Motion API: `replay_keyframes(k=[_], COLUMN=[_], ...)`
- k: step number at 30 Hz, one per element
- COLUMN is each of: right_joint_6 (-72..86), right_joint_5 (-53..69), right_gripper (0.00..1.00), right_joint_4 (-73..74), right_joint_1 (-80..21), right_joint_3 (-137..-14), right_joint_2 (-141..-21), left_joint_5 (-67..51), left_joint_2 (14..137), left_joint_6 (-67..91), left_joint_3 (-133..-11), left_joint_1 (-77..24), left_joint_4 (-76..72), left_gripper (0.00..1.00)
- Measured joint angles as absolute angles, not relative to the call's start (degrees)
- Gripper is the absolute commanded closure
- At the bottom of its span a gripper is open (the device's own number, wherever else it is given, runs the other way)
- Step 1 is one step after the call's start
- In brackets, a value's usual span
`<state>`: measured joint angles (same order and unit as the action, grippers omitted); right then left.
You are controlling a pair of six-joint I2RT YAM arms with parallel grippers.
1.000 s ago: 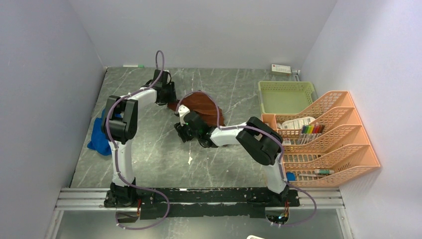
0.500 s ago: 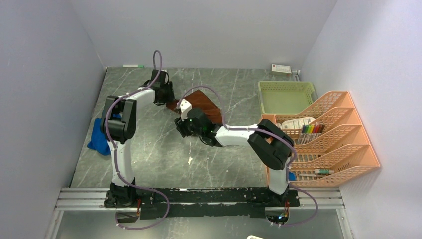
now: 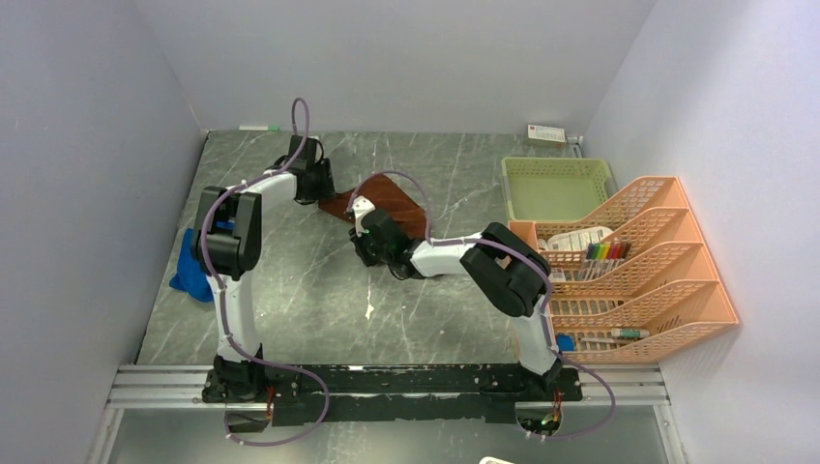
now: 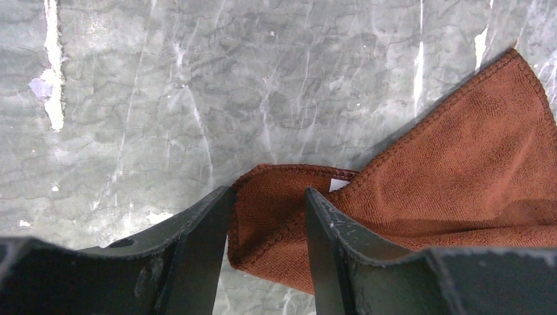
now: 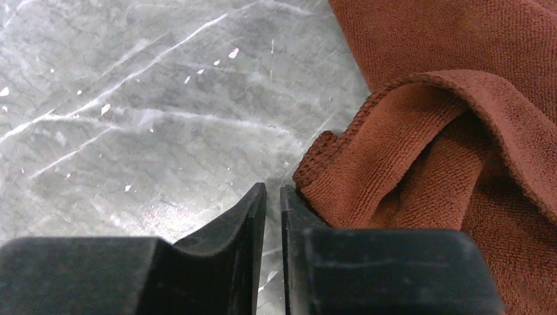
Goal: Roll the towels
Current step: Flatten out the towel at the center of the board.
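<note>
The rust-brown towel [image 3: 392, 196] lies fairly flat on the marble table, far centre. My left gripper [image 3: 322, 191] is at its left corner. In the left wrist view the left gripper [image 4: 268, 193] is open, with the folded towel corner [image 4: 282, 203] lying between the fingers. My right gripper [image 3: 360, 244] is at the towel's near-left edge. In the right wrist view the right gripper [image 5: 272, 189] is shut with nothing in it, and a folded towel edge [image 5: 394, 151] lies just beside its right finger. The royal blue towel [image 3: 193, 266] lies crumpled at the table's left edge.
A green basket [image 3: 556, 184] stands at the back right. An orange file rack [image 3: 629, 261] with small items fills the right side. A white box [image 3: 546, 133] lies at the far edge, and a small white scrap [image 3: 369, 311] lies on the table's middle.
The brown towel was already spread out and lies much the same now. My right gripper has moved toward the towel's near edge. The left gripper has shifted slightly away.
</note>
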<state>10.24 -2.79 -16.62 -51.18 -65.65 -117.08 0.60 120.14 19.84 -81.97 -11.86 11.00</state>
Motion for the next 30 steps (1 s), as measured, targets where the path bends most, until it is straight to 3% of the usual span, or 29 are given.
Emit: replay_keyframes(k=[2,12,19,20,21,23,24,30], right_joint_6=[10.5,11.3,10.5,10.4,10.3,10.1,9.9,4.8], right_joint_5=[-2.7,2.7,11.0,11.9,12.5,13.0,12.9,7.9], right_gripper=[1.00,1.00,1.00,0.97,0.72,0.04,0.01,0.00], right_joint_4=[-16.8,-18.9,-14.2,-14.0,-13.8,-13.2,-12.7,-6.0], right_joint_1=[-51.0,-50.1,-50.3,-50.1,-49.9,-49.3,-49.0,-48.4], right_joint_3=[-65.8,-64.6,-63.1,-63.2,-63.6,-65.1,-66.2,-72.4], right_joint_2=[-117.4,-117.0,-107.2,-105.1,-103.0,-100.0,-99.6,-105.2], left_joint_5=[0.6,0.6,0.6,0.6,0.6,0.6,0.6,0.6], left_joint_2=[120.1,119.4,118.8,118.6,118.4,117.8,117.4,116.0], left_joint_6=[19.8,19.4,19.0,19.0,19.0,19.0,19.0,19.0], left_joint_3=[-82.0,-81.3,-80.9,-80.8,-80.7,-80.5,-80.3,-80.1], left_joint_1=[-11.7,-11.3,-10.2,-10.2,-10.0,-9.9,-9.8,-9.8], left_joint_4=[11.0,11.4,12.2,12.3,12.4,12.4,12.4,12.3], left_gripper=[0.44,0.44,0.44,0.44,0.44,0.44,0.44,0.44])
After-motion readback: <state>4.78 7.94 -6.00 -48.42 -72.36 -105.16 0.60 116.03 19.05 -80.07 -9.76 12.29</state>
